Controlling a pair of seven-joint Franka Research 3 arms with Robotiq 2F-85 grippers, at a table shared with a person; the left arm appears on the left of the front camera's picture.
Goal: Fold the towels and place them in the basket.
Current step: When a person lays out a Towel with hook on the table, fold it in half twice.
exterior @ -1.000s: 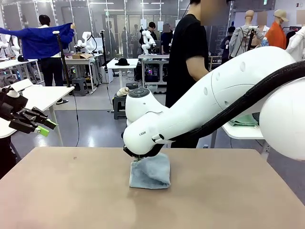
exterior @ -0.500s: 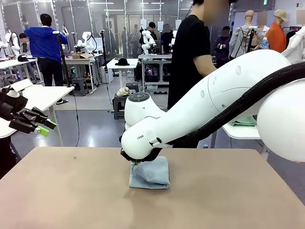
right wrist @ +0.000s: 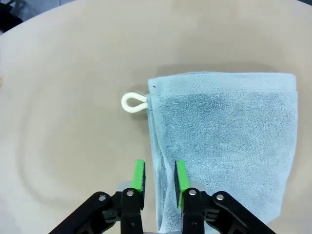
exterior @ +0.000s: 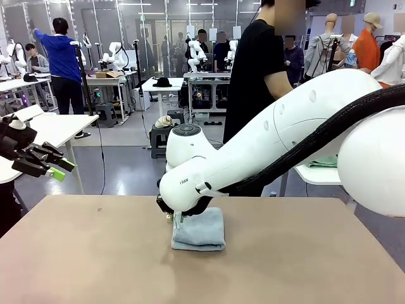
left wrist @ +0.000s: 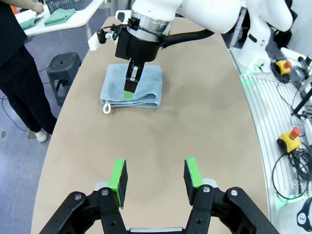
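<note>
- Mid-desk, a little toward the far side, lies the folded towel [exterior: 201, 231], flat on the desk [exterior: 95, 259], with its white loop [left wrist: 106, 108] poking out at the far left corner.
- From the front, the bulk of the right arm hides most of the right gripper [exterior: 174, 218]. Only a sliver of green pad shows at the towel's left end, and part of the towel's top is covered by the wrist.
- From the right wrist, the fingers [right wrist: 139, 178] stand a little apart over the towel's edge, with cloth and desk visible through the gap. No cloth looks lifted or pinched, though the towel's near end is cut off by the picture's bottom edge.
- Well to the left, raised off the desk, hangs the left gripper [exterior: 56, 168], its fingers [left wrist: 118, 178] spread wide with bare desk between them.
- On a side table beyond the desk's far right end lie green cloths [left wrist: 59, 16]. A dark meshed object [left wrist: 68, 4] beside them is cut off by the top edge, so whether it is the basket cannot be told.
- Since a second ago, the towel has gone from a taller hanging bundle under the right gripper to a low flat stack, and the right arm has come lower. The left gripper has stayed put.
</note>
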